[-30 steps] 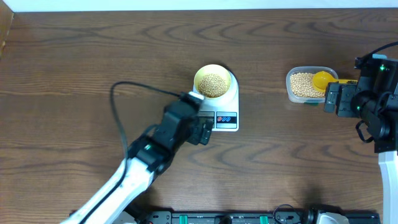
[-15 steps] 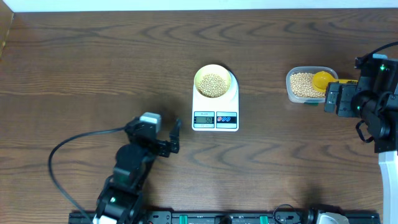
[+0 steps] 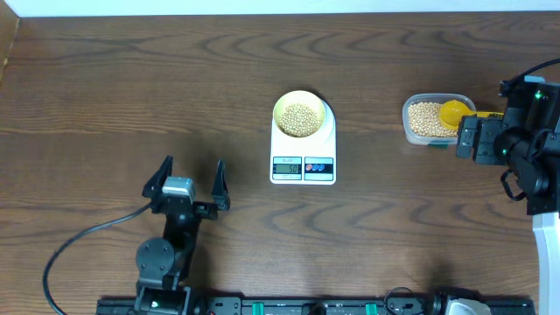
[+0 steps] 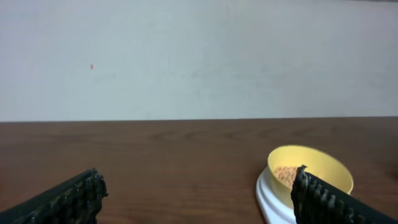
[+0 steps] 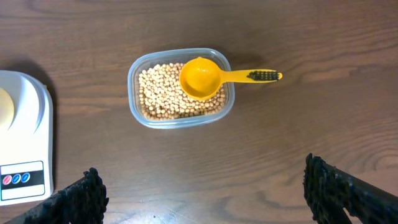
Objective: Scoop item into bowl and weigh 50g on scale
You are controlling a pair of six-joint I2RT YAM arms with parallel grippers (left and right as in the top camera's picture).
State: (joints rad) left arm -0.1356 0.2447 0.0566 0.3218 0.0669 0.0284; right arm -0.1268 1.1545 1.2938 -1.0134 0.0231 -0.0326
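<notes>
Non-task stuff: clear rounded-rectangular plastic container [image 5: 132, 93] on the right side of the dark wood-grain desk [image 3: 105, 87]. Bright yellow scoop [image 5: 205, 78] lies in it, cup facing up in the container's right half. The handle sticks out over the right rim and has a black marking near its end. Plain off-white wall [image 4: 199, 56] behind the desk's far edge.

Dark brown wood-grain table [image 3: 105, 87], plain pale grey wall [image 4: 199, 56] behind it, even light
</notes>
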